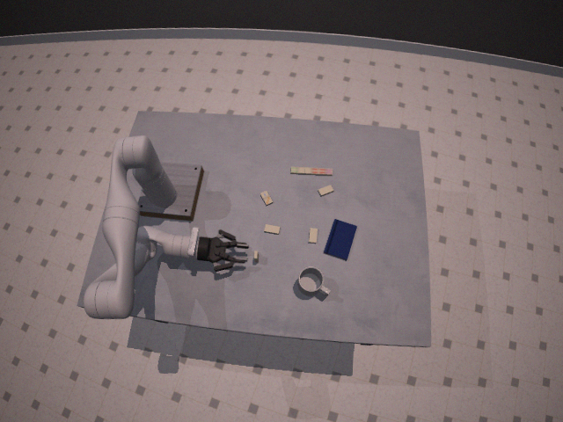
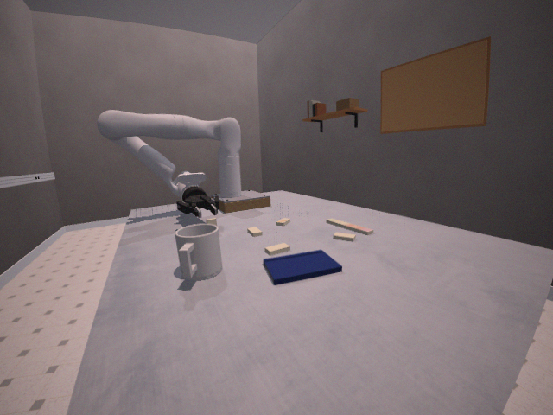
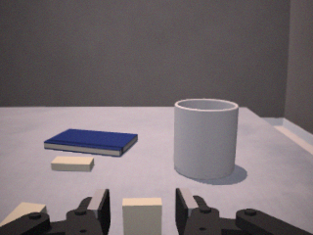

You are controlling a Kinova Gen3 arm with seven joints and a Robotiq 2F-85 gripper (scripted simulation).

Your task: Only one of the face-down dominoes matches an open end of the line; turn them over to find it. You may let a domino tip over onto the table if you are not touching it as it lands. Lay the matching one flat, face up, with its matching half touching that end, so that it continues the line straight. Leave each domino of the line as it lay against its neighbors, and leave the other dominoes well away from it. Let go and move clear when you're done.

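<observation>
The line of dominoes (image 1: pixel 311 170) (image 2: pixel 349 226) lies straight, greenish at its left end and pink at its right in the overhead view; its pips are too small to read. One loose domino (image 1: pixel 266 198) (image 2: pixel 282 221) shows orange marks, face up. Three plain-backed dominoes lie flat: one (image 1: pixel 325 190) (image 2: pixel 344 236) near the line, one (image 1: pixel 272 229) (image 2: pixel 254 232) (image 3: pixel 24 211), one (image 1: pixel 313 236) (image 2: pixel 277 249) (image 3: pixel 72 164) by the book. Another domino (image 1: pixel 256 256) (image 2: pixel 212 221) (image 3: pixel 142 220) stands upright just beyond my low, level gripper (image 1: pixel 247 252) (image 2: pixel 206 213) (image 3: pixel 142 211), which is open, clear of it both sides.
A grey mug (image 1: pixel 310 280) (image 2: pixel 199 252) (image 3: pixel 205 139) stands beyond the upright domino, toward the table's near edge in the overhead view. A blue book (image 1: pixel 340 239) (image 2: pixel 301 266) (image 3: pixel 93 139) lies right of the loose dominoes. The arm's base plate (image 1: pixel 191 191) (image 2: pixel 250 204) is at the left.
</observation>
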